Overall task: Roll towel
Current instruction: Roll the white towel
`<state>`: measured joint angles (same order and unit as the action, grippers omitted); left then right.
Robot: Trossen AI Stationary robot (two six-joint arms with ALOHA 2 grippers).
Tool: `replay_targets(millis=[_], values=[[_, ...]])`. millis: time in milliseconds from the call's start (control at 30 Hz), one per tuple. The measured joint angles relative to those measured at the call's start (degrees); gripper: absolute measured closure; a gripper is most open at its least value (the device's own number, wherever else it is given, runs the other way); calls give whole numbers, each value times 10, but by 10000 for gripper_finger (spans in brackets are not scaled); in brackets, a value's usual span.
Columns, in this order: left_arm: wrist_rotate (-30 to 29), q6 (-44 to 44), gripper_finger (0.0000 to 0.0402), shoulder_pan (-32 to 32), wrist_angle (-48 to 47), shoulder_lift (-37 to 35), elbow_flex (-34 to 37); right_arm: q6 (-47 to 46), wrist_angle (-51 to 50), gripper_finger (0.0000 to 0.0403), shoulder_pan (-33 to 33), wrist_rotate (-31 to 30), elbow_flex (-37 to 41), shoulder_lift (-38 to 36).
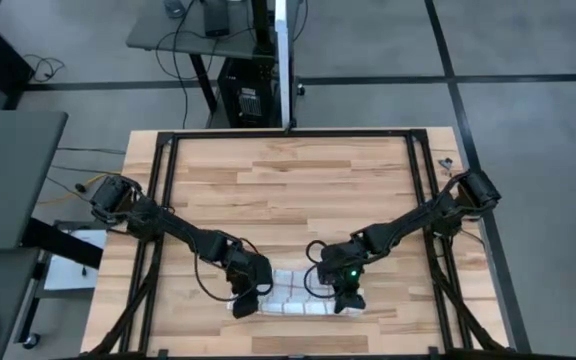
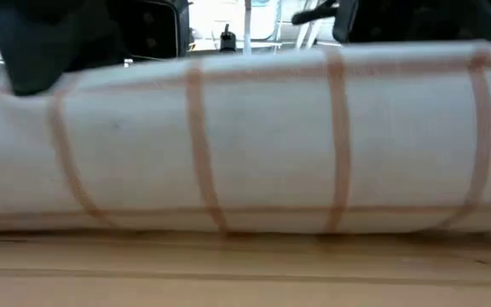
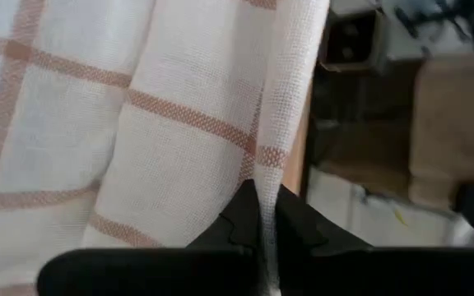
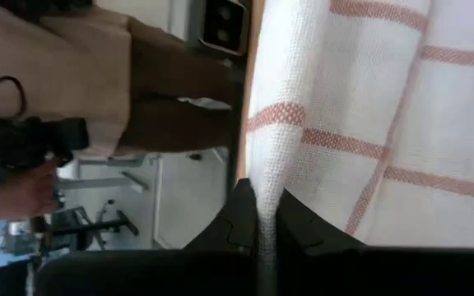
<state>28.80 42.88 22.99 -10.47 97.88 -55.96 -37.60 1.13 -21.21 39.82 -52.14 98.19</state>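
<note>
A white towel with orange-brown check lines (image 1: 296,294) lies rolled into a long roll near the table's near edge; it fills the low view (image 2: 245,145). My left gripper (image 1: 245,301) is shut on the roll's left end. My right gripper (image 1: 348,300) is shut on its right end. Both wrist views show the cloth close up, in the left wrist view (image 3: 138,123) and in the right wrist view (image 4: 369,107). My left gripper pinches a thin edge of the towel (image 3: 268,177) at the roll's left end between its two fingers. The fingers come from above, pointing down. The roll lies on the table. My right gripper pinches a thin edge of the towel (image 4: 268,177) at the roll's right end between its two fingers. The fingers come from above, pointing down. The roll lies on the table.
The wooden table (image 1: 288,190) stretches bare toward its far edge inside a black frame (image 1: 288,135). The roll lies close to the table's near edge (image 1: 298,335). A person's hand (image 4: 23,193) shows beyond the table in the right wrist view.
</note>
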Motion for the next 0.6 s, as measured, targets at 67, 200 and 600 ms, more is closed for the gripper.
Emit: replay_targets(millis=[67, 200, 600], values=[[6, -14, 402, -6, 0, 4, 0, -11, 17, 403, -3, 0, 5, 0], [2, -41, 402, -17, -9, 5, 0, -117, 168, 403, -15, -11, 81, 0], [-55, -109, 402, -49, -14, 16, -1, -261, 394, 403, -31, -100, 236, 1]])
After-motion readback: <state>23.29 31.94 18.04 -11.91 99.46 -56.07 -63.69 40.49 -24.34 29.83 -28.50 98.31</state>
